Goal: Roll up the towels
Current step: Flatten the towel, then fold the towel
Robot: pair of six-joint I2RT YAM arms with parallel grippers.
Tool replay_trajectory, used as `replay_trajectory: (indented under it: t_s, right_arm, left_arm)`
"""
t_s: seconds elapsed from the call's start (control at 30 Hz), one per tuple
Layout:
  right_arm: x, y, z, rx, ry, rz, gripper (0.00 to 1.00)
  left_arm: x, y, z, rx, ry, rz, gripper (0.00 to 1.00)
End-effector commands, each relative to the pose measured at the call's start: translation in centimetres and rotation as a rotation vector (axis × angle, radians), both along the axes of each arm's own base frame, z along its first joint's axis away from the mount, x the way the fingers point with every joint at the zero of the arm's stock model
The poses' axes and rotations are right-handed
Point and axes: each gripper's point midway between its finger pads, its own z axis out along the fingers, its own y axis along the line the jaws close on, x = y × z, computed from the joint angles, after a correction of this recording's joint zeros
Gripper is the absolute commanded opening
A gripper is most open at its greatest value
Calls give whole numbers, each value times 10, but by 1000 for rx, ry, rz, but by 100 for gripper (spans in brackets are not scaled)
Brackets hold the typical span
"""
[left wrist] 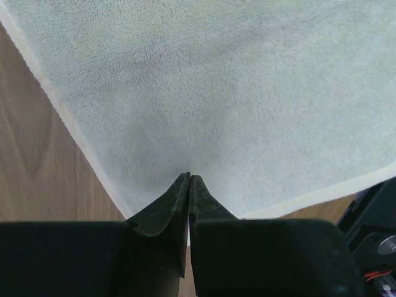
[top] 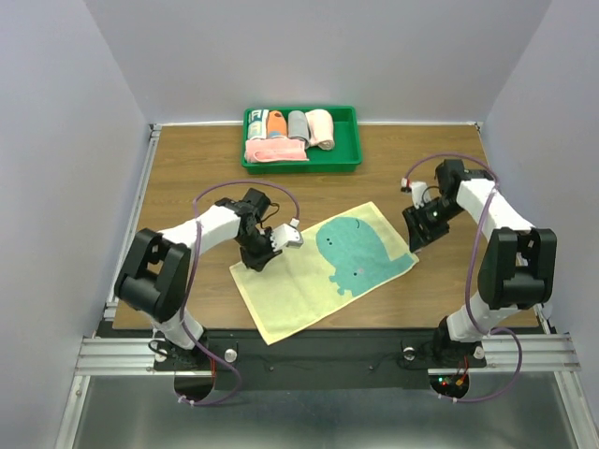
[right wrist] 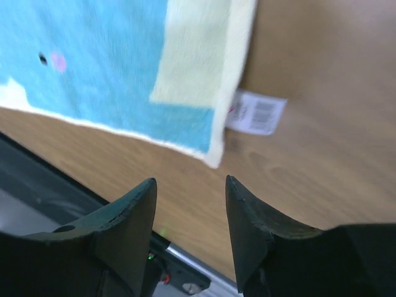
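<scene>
A: Where's the towel point(top: 281, 290) lying?
B: Flat in the middle of the table point(top: 187, 168), probably spread so rolling can start.
A: Grippers?
B: The left gripper point(left wrist: 189, 180) is touching the towel's left edge, tips together, pinch unclear. The right gripper point(right wrist: 189, 185) is hovering half-open and empty near the tag point(right wrist: 257, 111).

I see one towel point(top: 323, 271) flat and unrolled mid-desk, skewed diagonally from near-left to far-right. It's pale yellow with a teal whale print on its right half and a white barcode tag point(right wrist: 255, 111) at one corner. A peach-pink towel point(top: 320, 128) sits rolled into a stubby cylinder in the green tray point(top: 354, 140) at the desk's far edge.
</scene>
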Motion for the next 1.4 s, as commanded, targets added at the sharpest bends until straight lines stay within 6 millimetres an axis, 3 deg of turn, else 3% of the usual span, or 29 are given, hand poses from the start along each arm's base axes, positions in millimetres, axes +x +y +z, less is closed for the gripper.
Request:
replay_trajectory:
  t_s: [0.0, 0.07, 0.17, 0.23, 0.33, 0.43, 0.57, 0.7, 0.77, 0.93, 1.03, 1.1, 1.2, 1.23, 1.37]
  right_arm:
    - [55, 3, 28, 25, -169, -33, 53]
    - [70, 8, 30, 53, -178, -52, 49]
    - [79, 18, 11, 96, -104, -58, 38]
    - [80, 26, 2, 126, -79, -54, 36]
    - [73, 42, -18, 161, -9, -41, 33]
    - [58, 50, -38, 166, 56, -43, 31]
    - [32, 55, -54, 163, 118, -41, 29]
    - [4, 65, -53, 176, 161, -19, 28]
    - [0, 69, -49, 184, 163, -8, 28]
    - [-16, 93, -14, 344, 195, 24, 31]
    - [4, 87, -1, 316, 103, 29, 37]
    - [33, 82, 18, 313, -7, 14, 40]
    - [75, 65, 32, 282, -114, -47, 45]
    - [99, 55, 40, 243, -183, -66, 46]
    - [149, 36, 33, 146, -265, -149, 46]
  left_arm:
    - [15, 2, -17, 24, 1, 60, 13]
    - [27, 0, -23, 32, -4, 72, 12]
    - [48, -4, -29, 42, -12, 85, 11]
    - [53, -5, -41, 58, 19, 77, 11]
    - [75, -7, -51, 77, 20, 82, 10]
    - [118, -10, -43, 59, -39, 118, 10]
    - [157, -6, -29, 45, -93, 160, 10]
    - [169, 8, -12, 31, -121, 171, 15]
    - [167, 12, -5, 8, -117, 162, 16]
    - [186, 27, 30, -98, -176, 221, 30]
    - [193, 33, 50, -191, -175, 267, 37]
    - [197, 35, 60, -231, -187, 286, 39]
    - [212, 48, 71, -247, -236, 335, 40]
    - [217, 51, 73, -257, -241, 337, 41]
    - [237, 69, 78, -306, -237, 394, 43]
